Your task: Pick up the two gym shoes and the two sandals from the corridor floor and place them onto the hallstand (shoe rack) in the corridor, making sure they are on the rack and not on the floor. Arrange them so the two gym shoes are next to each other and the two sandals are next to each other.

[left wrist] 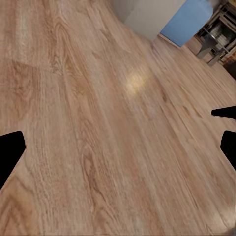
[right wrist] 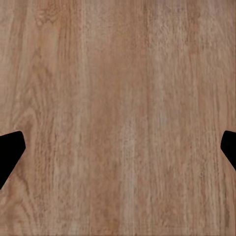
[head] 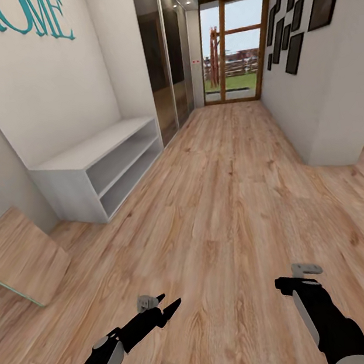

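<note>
Both arms hang low over the bare floor (head: 226, 198), left gripper (head: 167, 306) and right gripper (head: 285, 283) spread wide, holding nothing. A white "HOME" bench (head: 99, 166) waits at ten o'clock. Shoes should be light and soft; grip at the heel.

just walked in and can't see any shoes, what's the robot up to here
Nothing is being handled right now. The robot stands in a corridor with both arms held low over the wood floor, the left gripper and right gripper each with jaws apart and empty. A white bench with teal HOME lettering sits by the wall on its left, and a glass door closes the far end. It looks to be on its way.
</note>
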`<state>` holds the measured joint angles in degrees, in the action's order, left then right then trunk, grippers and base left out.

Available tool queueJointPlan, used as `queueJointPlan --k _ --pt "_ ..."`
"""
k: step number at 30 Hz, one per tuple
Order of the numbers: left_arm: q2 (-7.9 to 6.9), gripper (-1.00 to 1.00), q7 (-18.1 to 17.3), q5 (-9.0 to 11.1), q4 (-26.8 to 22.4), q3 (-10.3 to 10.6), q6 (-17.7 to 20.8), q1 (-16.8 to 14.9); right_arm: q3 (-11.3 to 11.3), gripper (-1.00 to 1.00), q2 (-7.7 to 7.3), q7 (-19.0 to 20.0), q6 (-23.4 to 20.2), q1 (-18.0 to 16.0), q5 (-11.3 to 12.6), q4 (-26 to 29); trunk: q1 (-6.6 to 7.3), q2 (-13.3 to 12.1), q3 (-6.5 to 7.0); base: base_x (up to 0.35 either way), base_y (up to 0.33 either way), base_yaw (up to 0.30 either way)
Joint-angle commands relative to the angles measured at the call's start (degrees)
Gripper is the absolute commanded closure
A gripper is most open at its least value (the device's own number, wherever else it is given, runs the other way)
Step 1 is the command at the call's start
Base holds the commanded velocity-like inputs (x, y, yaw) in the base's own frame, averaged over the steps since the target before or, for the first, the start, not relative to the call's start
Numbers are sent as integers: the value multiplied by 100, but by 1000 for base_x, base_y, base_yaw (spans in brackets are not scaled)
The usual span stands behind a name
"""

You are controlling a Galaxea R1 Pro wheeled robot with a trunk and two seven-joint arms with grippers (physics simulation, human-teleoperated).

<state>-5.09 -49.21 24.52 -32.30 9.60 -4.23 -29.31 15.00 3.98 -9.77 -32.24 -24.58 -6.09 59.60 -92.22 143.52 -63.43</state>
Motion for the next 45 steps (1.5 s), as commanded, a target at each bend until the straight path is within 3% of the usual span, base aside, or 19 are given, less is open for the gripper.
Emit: queueJointPlan --k 1,27,45 --pt "-9 -100 8 35 5 42 -44 -4 12 -100 6 19 -36 -3 -59 8 -2 2 -5 345 -27 0" --pt "-10 -100 8 35 5 42 -43 -4 12 -100 14 19 -37 -3 -59 8 -2 2 -5 333 -150 3" --pt "-10 -100 8 35 5 42 -43 -4 12 -100 15 19 -36 -3 -50 8 -2 2 -5 26 -19 273"
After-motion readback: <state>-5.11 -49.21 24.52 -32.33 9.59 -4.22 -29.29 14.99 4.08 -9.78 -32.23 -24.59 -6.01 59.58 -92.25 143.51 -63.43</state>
